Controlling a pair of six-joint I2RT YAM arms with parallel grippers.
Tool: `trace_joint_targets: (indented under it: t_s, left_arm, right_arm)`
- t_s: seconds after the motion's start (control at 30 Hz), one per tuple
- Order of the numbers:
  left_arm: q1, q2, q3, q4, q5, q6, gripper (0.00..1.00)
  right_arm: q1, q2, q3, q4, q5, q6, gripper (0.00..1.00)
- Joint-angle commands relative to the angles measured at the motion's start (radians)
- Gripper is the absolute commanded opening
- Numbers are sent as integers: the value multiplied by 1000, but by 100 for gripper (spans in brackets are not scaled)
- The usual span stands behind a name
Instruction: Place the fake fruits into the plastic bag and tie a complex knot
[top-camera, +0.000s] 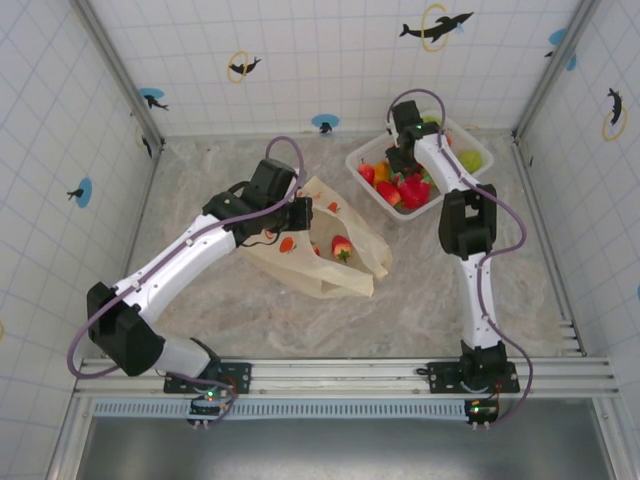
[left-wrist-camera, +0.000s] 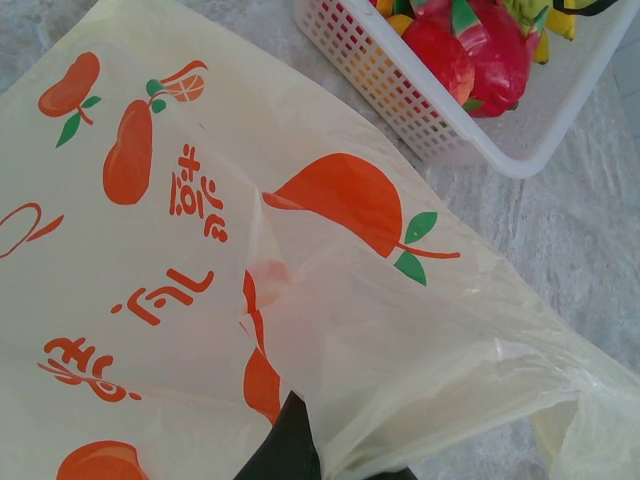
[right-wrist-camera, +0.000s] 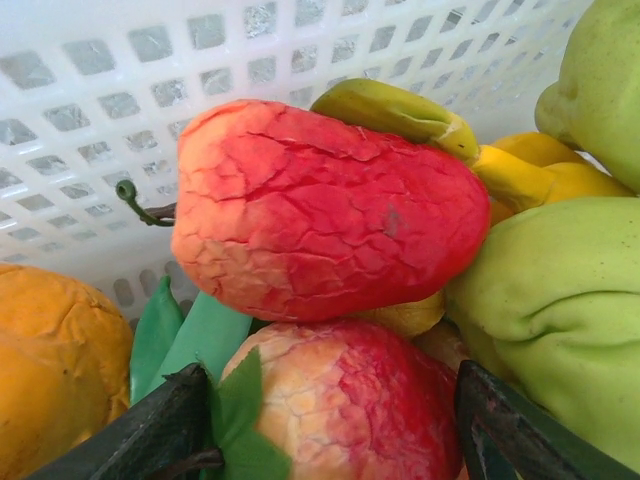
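Closest to the right wrist lens sits a red-pink fruit (right-wrist-camera: 350, 400) with a green leaf, low in the white basket (right-wrist-camera: 150, 60). My right gripper (right-wrist-camera: 330, 385) straddles it with the jaws apart, one finger on each flank. I judge it isn't clamped yet, though I can't see whether the pads touch. A bigger red fruit (right-wrist-camera: 330, 210) rests on top of it, crowded by green fruits (right-wrist-camera: 550, 290) and a banana (right-wrist-camera: 390, 110).

My left gripper (left-wrist-camera: 335, 460) is pinched shut on a fold of the plastic bag (left-wrist-camera: 150, 300), which lies on the table between the arms, just beside the basket. From above, one strawberry (top-camera: 342, 247) shows at the bag's mouth.

What worries me:
- The near finger is against the leaf, so a squeeze may catch the leaf instead of the body.
- The skin is rounded, so an off-centre grip could squirt the fruit out.
- Lifting from under the bigger red fruit could roll that one over the rim.
- The film is thin, so if it slips from the left pinch the mouth collapses.

The bag carries orange-red fruit pictures and lettering. The characters run sideways from my view and I can't read them. No brand is legible.
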Motion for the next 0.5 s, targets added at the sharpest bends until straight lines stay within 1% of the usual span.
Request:
trace_joint_targets:
  t_s: [0.0,0.07,0.27,0.4,0.47]
  left_arm:
    - [5,13,38,-18,-14,23,0]
    - [4,16,41,-20,-14,22,0]
    - [4,15,44,-22,-16,23,0]
    - [5,16,44,-21,-16,21,0]
    - [5,14,44,-22,-15,21,0]
  right_arm:
    - [-66,13,26,-45,-149,74,66]
    - [-85,3,23,-42,-207,92,66]
    - [-89,6,24,-68,-159,51,70]
    - [-83,25,25,-87,-144,42,68]
    - [-78,28,25,-93,-142,38,64]
